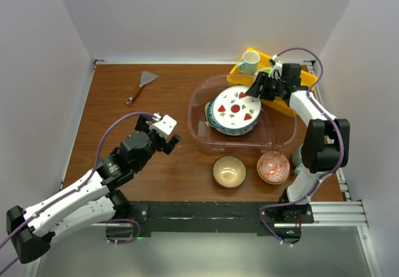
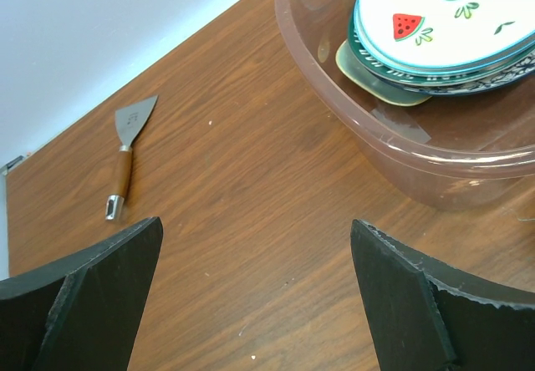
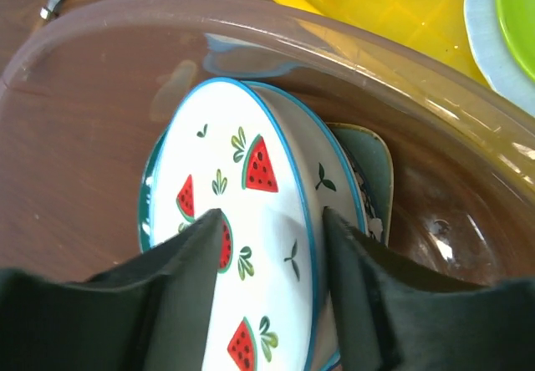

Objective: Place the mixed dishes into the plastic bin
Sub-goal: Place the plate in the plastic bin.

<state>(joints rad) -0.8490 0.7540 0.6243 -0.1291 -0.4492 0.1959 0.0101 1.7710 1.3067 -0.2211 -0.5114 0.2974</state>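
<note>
The right gripper hangs over the plastic bin with its matte black fingers parted about halfway. The blue-edged rim of the white plate with red fruit marks runs through the gap, and neither pad can be seen pressing on it. That plate is glossy and round. It lies on top of a stack inside the clear, rounded tub, above a plate with a squared pale-olive corner. Just beyond the tub's wide rim sits the yellow tray, ribbed and translucent, with the lime-green plate on it.

The left gripper is spread as wide as it goes and holds nothing. It hovers over the bare wood-grain table, well short of the tub.

Only the top view shows the tan bowl and the red-patterned bowl. They stand side by side on the table, near the tub's front wall and outside it. It also shows a pale blue mug on the tray. The left wrist view gives the scraper best, with its flat metal blade and brown handle. It also shows the stack at an angle. The right wrist view alone shows the fingers straddling the plate rim.
</note>
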